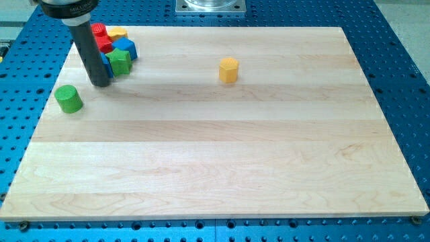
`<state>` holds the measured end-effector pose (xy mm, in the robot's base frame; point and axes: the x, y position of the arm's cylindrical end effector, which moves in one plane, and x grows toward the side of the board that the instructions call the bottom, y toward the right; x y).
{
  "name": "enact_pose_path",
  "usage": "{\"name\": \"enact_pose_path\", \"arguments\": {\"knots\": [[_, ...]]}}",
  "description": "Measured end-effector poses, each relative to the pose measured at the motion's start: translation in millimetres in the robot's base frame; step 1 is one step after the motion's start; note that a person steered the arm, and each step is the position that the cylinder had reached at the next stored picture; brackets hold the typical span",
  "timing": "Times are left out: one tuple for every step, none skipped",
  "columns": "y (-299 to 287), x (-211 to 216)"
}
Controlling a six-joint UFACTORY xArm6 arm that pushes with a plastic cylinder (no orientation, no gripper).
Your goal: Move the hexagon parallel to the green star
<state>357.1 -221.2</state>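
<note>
A yellow hexagon block (228, 69) stands alone on the wooden board, in the upper middle of the view. A green star block (121, 61) sits in a cluster at the view's top left, with a blue block (125, 47), red blocks (101, 37) and a yellow block (117, 33). My tip (100, 83) rests on the board just left of and below the green star, far to the left of the hexagon. The rod hides part of the cluster, including a blue block behind it.
A green cylinder block (68, 99) stands near the board's left edge, below and left of my tip. The wooden board (222, 168) lies on a blue perforated table. A metal mount (210, 6) shows at the view's top.
</note>
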Motion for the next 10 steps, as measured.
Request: {"name": "enact_pose_path", "arguments": {"knots": [[-12.8,-8.8],[18.6,19.3],[116.2,56.1],[254.6,68.3],[321.8,48.5],[295.1,23.6],[253.5,16.9],[254.5,20.1],[302.5,65.9],[347.1,59.4]]}}
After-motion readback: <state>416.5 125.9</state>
